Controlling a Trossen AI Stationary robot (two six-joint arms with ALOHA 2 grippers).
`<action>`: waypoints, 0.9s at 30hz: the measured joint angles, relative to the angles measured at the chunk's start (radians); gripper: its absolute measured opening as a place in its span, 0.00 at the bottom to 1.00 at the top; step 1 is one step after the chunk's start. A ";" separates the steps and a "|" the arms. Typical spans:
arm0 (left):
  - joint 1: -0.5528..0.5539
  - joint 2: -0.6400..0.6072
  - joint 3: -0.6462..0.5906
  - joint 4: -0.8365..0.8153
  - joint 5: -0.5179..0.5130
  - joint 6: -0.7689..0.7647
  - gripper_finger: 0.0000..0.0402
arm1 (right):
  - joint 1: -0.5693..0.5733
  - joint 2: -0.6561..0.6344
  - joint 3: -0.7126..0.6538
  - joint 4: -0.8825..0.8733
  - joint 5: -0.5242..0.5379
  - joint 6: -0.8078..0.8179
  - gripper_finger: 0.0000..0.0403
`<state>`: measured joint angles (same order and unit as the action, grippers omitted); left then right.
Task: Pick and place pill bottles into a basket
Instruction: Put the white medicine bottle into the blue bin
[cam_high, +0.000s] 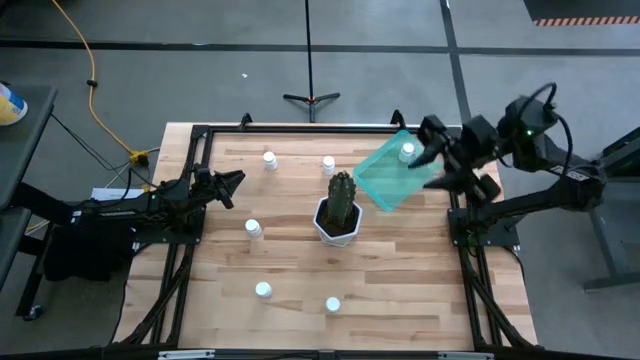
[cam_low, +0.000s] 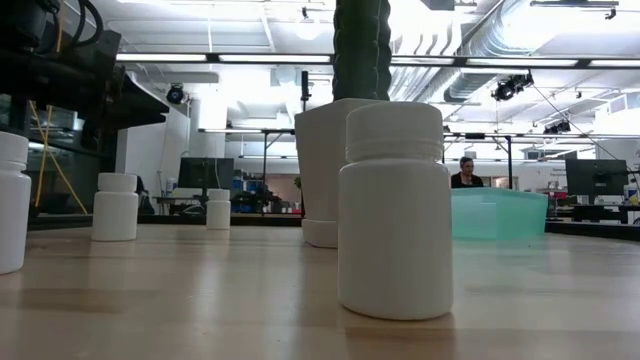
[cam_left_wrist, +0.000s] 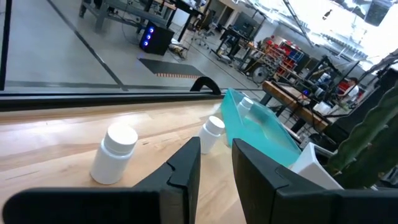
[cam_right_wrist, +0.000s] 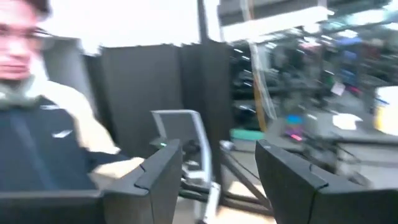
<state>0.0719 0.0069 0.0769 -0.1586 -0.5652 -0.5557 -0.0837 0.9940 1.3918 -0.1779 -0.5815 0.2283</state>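
The translucent teal plastic basket (cam_high: 385, 175) lies at the wooden table's (cam_high: 300, 270) far right corner, one small white cylindrical pill bottle (cam_high: 407, 152) inside. The right gripper (cam_high: 432, 158) stands wide and empty above it; the left gripper (cam_high: 232, 187), narrow, holds nothing.

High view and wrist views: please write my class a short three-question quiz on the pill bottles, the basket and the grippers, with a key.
1. How many pill bottles sit inside the basket?
2. True or false: the right gripper is open and holds nothing.
3. What stands at the middle of the table? A. the cactus pot B. the basket C. a pill bottle

Key: 1. one; 2. true; 3. A
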 joint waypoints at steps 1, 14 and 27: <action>0.000 0.000 0.000 0.000 0.004 -0.001 0.32 | 0.029 0.008 0.000 0.013 0.005 -0.001 0.48; 0.000 0.000 0.000 -0.001 0.080 -0.026 0.32 | 0.376 0.133 0.000 -0.099 0.276 0.082 0.44; 0.000 0.000 0.000 -0.001 0.086 -0.026 0.31 | 0.645 0.310 0.000 -0.242 0.601 0.360 0.39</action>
<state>0.0715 0.0069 0.0769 -0.1593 -0.4793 -0.5817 0.5610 1.3043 1.3918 -0.4197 0.0191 0.5883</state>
